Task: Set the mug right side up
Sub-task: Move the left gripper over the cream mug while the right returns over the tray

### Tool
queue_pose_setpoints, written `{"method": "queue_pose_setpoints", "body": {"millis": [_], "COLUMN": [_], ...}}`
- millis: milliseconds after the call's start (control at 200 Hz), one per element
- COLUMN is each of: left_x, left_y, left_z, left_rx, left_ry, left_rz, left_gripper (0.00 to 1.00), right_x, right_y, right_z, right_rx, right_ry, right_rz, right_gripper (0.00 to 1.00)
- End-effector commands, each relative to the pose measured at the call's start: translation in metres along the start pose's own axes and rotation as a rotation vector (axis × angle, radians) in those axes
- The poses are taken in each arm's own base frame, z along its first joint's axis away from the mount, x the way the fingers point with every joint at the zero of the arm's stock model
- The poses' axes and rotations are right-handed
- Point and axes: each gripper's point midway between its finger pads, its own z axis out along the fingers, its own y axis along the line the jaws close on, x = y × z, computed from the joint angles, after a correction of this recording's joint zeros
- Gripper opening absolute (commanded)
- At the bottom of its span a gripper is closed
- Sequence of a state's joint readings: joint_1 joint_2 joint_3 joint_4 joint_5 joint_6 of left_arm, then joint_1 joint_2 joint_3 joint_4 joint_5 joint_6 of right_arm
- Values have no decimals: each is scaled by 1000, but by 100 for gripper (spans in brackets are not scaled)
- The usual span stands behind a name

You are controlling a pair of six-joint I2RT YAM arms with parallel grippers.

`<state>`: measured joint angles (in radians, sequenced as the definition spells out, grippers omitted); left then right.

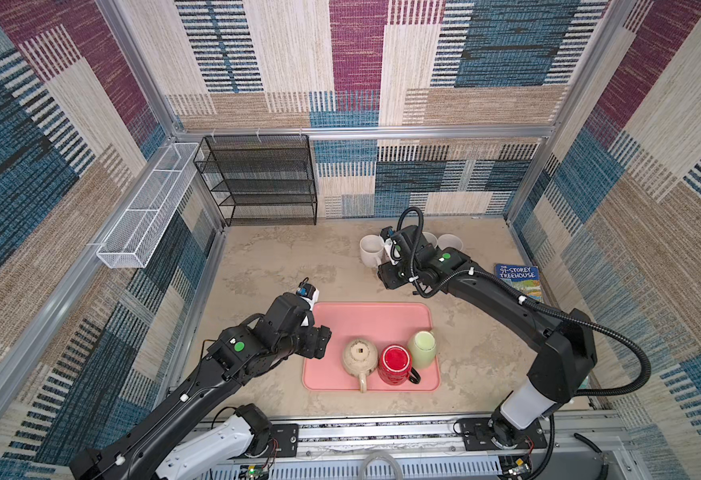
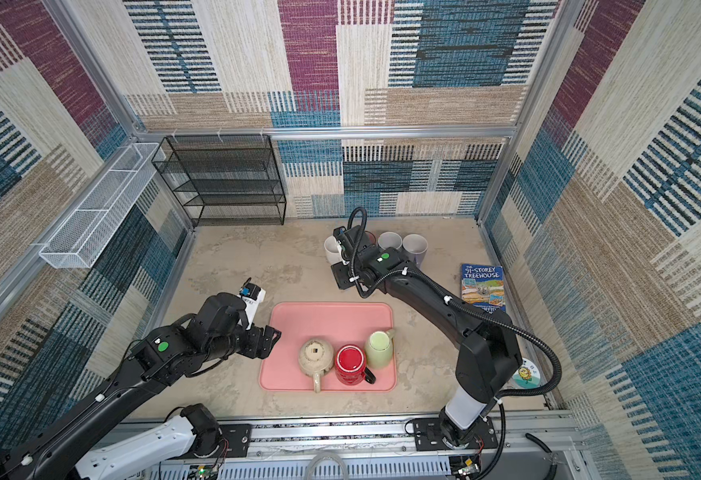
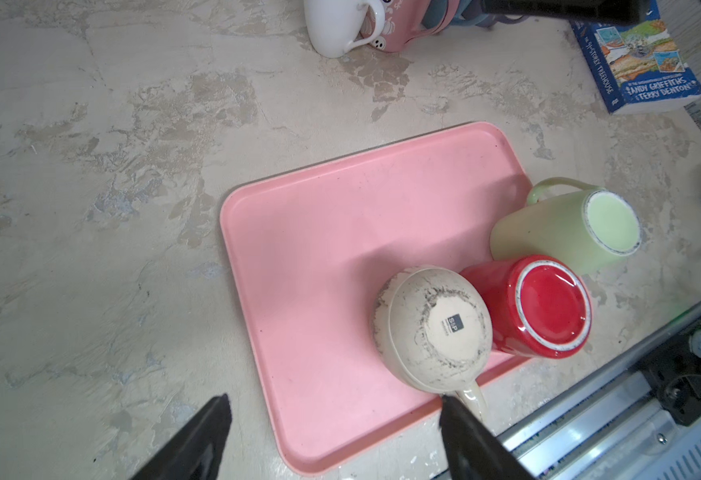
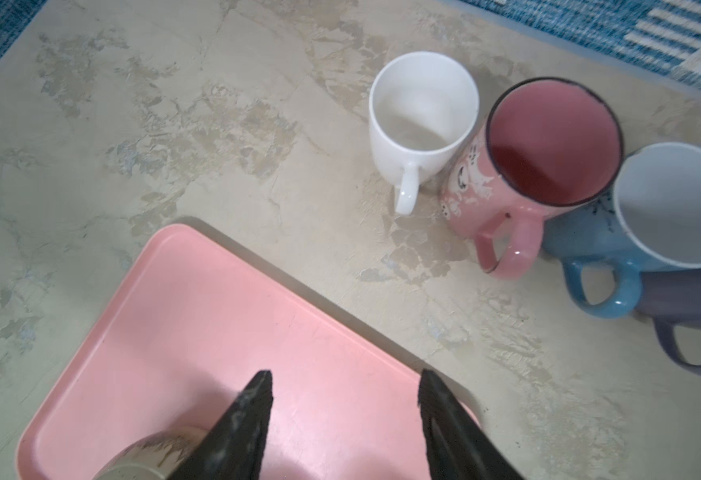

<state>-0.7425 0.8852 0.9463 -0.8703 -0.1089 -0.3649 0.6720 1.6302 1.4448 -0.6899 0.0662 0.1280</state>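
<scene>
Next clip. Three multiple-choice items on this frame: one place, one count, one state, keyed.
1. The upside-down mugs stand: A. on the pink tray B. in a sink C. on a stool
2. Upright mugs beyond the tray: A. two B. four C. six
3. The left gripper is: A. shut on a mug B. shut on a spoon C. open, empty
Key: A, beige mug, red mug, green mug sit bases up on the tray; B, white mug, pink mug, blue mug, purple mug in the right wrist view; C, jaws apart, nothing between.
</scene>
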Motion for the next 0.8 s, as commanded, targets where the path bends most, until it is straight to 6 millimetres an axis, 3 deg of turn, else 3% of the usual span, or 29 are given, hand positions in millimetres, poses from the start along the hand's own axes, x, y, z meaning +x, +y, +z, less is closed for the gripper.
{"method": "queue_pose_setpoints", "body": {"millis": [0, 240, 481, 796], "left_x": [11, 25, 40, 54], "left_y": [2, -20, -44, -76], "left_z": [2, 10, 19, 33], "left_rx": [-34, -36, -48, -24], "left_ry": [20, 48, 82, 120], "left_rz": [-36, 5, 50, 54], "left_gripper": [82, 80, 80, 75], "right_x": [-2, 21, 39, 47], "right_y": [12, 22, 18, 13], "right_z": [-4, -8, -12, -17], "right_rx": [-44, -83, -81, -70], "right_ry": [-48, -40, -35, -67], "right_rz": [17, 16, 19, 45], "right_gripper": [59, 60, 60, 61]}}
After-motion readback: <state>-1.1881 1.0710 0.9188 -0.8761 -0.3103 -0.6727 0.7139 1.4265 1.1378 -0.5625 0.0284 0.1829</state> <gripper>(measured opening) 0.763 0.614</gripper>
